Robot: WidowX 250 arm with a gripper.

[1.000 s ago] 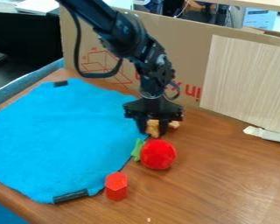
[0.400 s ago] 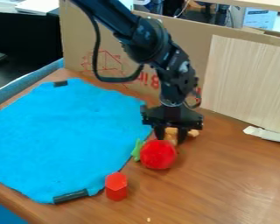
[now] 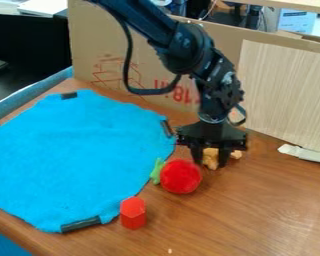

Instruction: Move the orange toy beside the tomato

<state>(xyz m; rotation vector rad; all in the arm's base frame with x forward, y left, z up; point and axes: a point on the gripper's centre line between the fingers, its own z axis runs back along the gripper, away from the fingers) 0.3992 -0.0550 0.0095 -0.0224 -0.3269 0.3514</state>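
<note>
Behind and slightly right of the tomato, the black gripper (image 3: 211,159) hangs low over the wooden table. It is shut on the orange toy (image 3: 210,158), a light orange lumpy piece that also pokes out to the right of the fingers. The round red tomato (image 3: 181,176), with a green leafy part on its left, sits on the wood near the blue cloth's edge. A small space separates toy and tomato; whether the toy touches the table, I cannot tell.
A blue cloth (image 3: 76,155) with black strips covers the table's left part. A red hexagonal block (image 3: 132,213) stands in front of the tomato. Behind the arm rises a cardboard wall (image 3: 149,55) with a pale wood panel (image 3: 283,95). A white strip (image 3: 305,153) lies at right.
The gripper has moved right and a little toward the camera, carrying the orange toy from behind the tomato to its right rear. Tomato, red block and cloth stay put.
</note>
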